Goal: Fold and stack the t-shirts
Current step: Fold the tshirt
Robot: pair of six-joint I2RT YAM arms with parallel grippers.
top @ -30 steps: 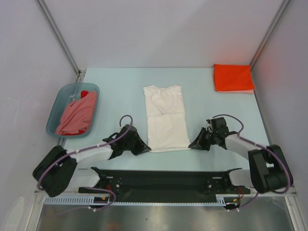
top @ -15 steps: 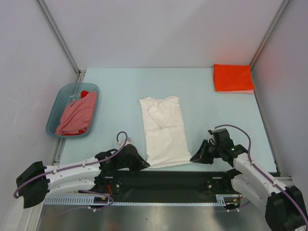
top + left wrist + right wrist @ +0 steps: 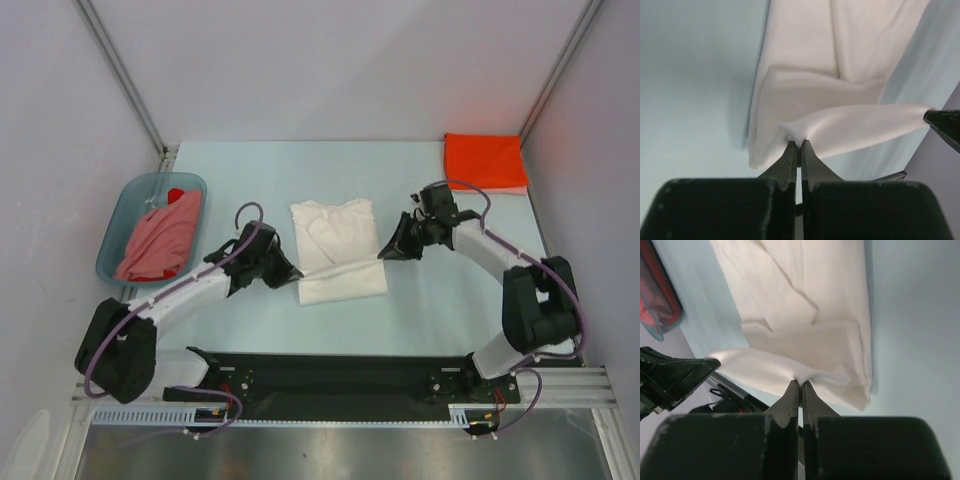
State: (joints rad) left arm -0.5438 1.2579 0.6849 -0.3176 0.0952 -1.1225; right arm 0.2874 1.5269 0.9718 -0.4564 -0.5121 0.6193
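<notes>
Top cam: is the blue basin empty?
No, a salmon-pink shirt and some red cloth lie inside the basin.

The pale blue table (image 3: pixel 450 290) bears a white t-shirt (image 3: pixel 335 225) centrally, a folded orange-red t-shirt (image 3: pixel 484 160) far-right, a basin (image 3: pixel 113 245) left.

Looks like a robotics lab cell. Boxed in by bare grey walls (image 3: pixel 330 70) on metal posts (image 3: pixel 122 80). Fitted with a plain pale table (image 3: pixel 440 300), with a left arm (image 3: pixel 175 297) and a right arm (image 3: pixel 495 248) mounted on a black plate (image 3: pixel 340 375) at its near edge. Strung with exposed purple cables (image 3: pixel 245 208). Edged below by a slotted wire duct (image 3: pixel 330 420) and a bare steel sheet (image 3: pixel 340 455).
</notes>
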